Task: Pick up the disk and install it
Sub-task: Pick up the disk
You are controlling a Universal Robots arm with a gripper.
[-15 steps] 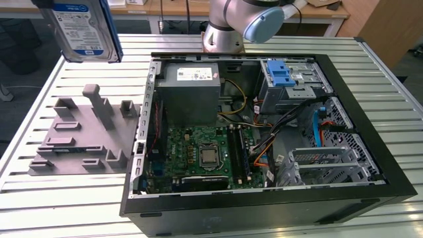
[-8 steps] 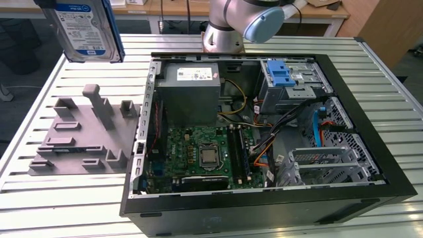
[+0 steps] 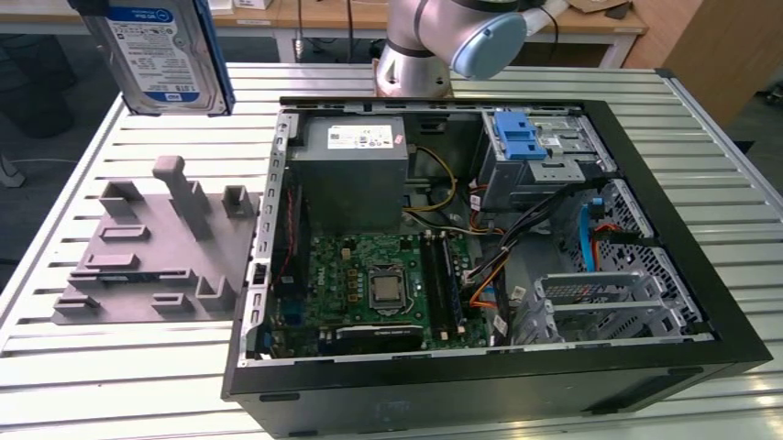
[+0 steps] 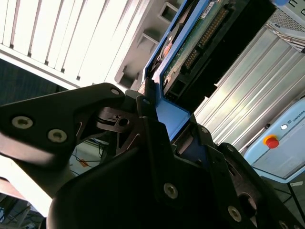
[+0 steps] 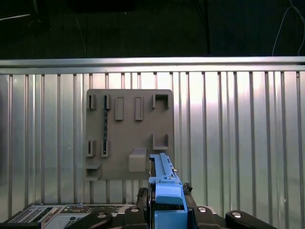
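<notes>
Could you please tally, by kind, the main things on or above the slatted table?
Disk: 1, held above the table in the gripper.
Grey slotted holder plate: 1, lying on the table.
Open computer case: 1, standing on the table.
Total: 3.

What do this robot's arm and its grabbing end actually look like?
The arm is made of smooth silver-grey tubes with rounded joints, one of them closed by a pale blue cap. A thin black cable runs close beside it. The gripper is matte black, built from flat angular plates and hinged links and dotted with silver screws.
</notes>
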